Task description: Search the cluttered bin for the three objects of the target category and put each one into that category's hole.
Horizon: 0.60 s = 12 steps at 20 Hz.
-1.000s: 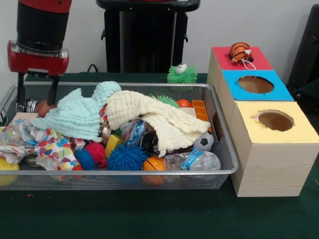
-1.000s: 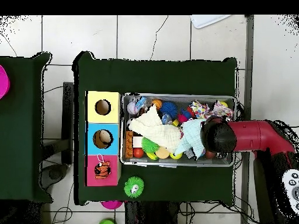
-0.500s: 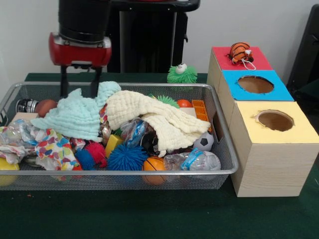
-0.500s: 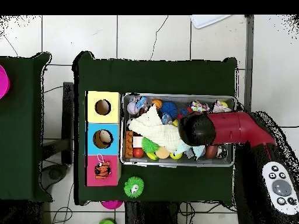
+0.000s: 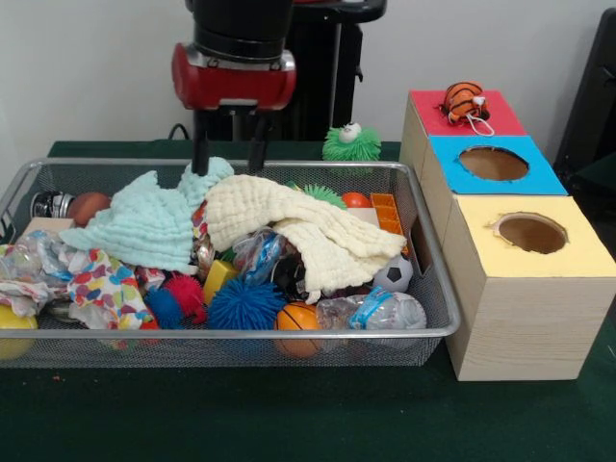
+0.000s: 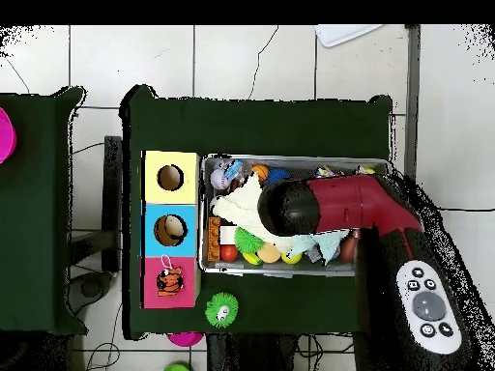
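Dark green cloth covers the table (image 5: 289, 423), which fills the lower frame of the front view. At left centre sits a wire mesh bin (image 5: 241, 339) heaped with clutter, and at right stands a row of three wooden boxes: a red-topped box (image 5: 462, 114) farthest up, a blue-topped box (image 5: 493, 166) with a round hole, and a yellow-topped box (image 5: 531, 236) with a round hole. At top centre the gripper (image 5: 229, 154) hangs with its two fingers spread apart, tips just above a pale blue cloth (image 5: 149, 223). Beside that lies a cream cloth (image 5: 298, 226). Lower in the bin lie a blue spiky ball (image 5: 245, 304) and a small soccer ball (image 5: 394, 274). A striped orange toy (image 5: 465, 101) sits on the red top.
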Each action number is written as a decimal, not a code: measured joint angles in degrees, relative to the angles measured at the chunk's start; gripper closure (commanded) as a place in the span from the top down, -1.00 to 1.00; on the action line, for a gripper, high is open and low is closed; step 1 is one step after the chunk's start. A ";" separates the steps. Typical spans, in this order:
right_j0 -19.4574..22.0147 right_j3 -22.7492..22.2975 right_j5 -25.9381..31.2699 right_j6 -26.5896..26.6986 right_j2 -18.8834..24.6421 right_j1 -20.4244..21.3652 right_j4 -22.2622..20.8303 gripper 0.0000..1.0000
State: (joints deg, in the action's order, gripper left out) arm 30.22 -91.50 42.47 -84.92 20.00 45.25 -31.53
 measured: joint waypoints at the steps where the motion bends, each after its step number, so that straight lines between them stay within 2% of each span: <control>1: -0.42 0.00 0.08 0.00 -0.14 0.14 0.35 1.00; 12: -5.86 0.00 0.23 0.00 -2.79 0.48 3.74 1.00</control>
State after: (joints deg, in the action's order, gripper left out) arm 24.36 -91.50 42.70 -84.92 17.21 45.73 -27.79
